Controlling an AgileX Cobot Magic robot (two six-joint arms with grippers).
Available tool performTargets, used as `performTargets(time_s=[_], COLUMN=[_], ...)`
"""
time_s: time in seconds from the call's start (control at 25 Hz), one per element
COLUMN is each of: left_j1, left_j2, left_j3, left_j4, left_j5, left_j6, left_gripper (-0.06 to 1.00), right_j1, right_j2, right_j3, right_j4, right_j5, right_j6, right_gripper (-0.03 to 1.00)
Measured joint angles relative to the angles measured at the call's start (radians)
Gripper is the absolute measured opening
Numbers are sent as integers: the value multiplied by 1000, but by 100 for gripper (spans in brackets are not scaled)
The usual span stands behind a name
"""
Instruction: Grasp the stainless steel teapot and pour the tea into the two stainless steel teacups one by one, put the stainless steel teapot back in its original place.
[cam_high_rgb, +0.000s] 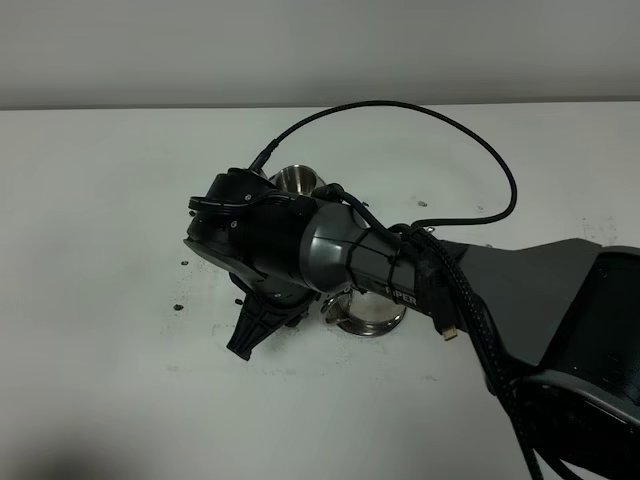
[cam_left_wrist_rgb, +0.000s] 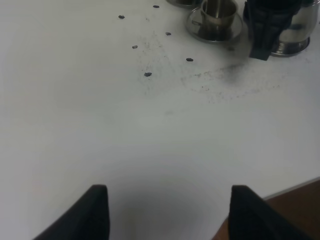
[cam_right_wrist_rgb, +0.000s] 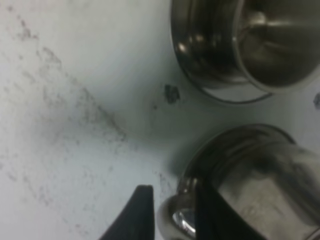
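The stainless steel teapot (cam_left_wrist_rgb: 296, 27) stands upright on the round steel tray (cam_left_wrist_rgb: 292, 48). In the exterior high view only its lower part (cam_high_rgb: 370, 312) shows under my right arm. My right gripper (cam_high_rgb: 248, 338) (cam_left_wrist_rgb: 261, 52) (cam_right_wrist_rgb: 171, 194) is beside the pot, its jaws close on either side of the shiny loop handle (cam_right_wrist_rgb: 176, 220). One teacup (cam_left_wrist_rgb: 217, 11) (cam_right_wrist_rgb: 272, 45) sits on its saucer (cam_left_wrist_rgb: 214, 31) next to the pot. The other teacup (cam_high_rgb: 297, 180) is farther back. My left gripper (cam_left_wrist_rgb: 169, 189) is open and empty, low over bare table.
Dark specks and smudges (cam_left_wrist_rgb: 147, 74) mark the white table (cam_high_rgb: 110, 350) left of the cups. The table's front edge (cam_left_wrist_rgb: 295, 187) is near my left gripper. The right arm's cable (cam_high_rgb: 480, 150) loops above the table.
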Motion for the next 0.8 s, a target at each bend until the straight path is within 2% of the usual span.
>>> performTargets(time_s=[0.56, 0.8], left_j1=[0, 0], left_j2=[0, 0], left_j3=[0, 0], left_j4=[0, 0], left_j5=[0, 0], left_j6=[0, 0], left_gripper=[52, 52], right_j1=[-1, -1], right_j2=[-62, -63], right_j3=[85, 87], right_j4=[5, 53], right_j5=[3, 4], right_j6=[2, 4], right_gripper=[23, 23])
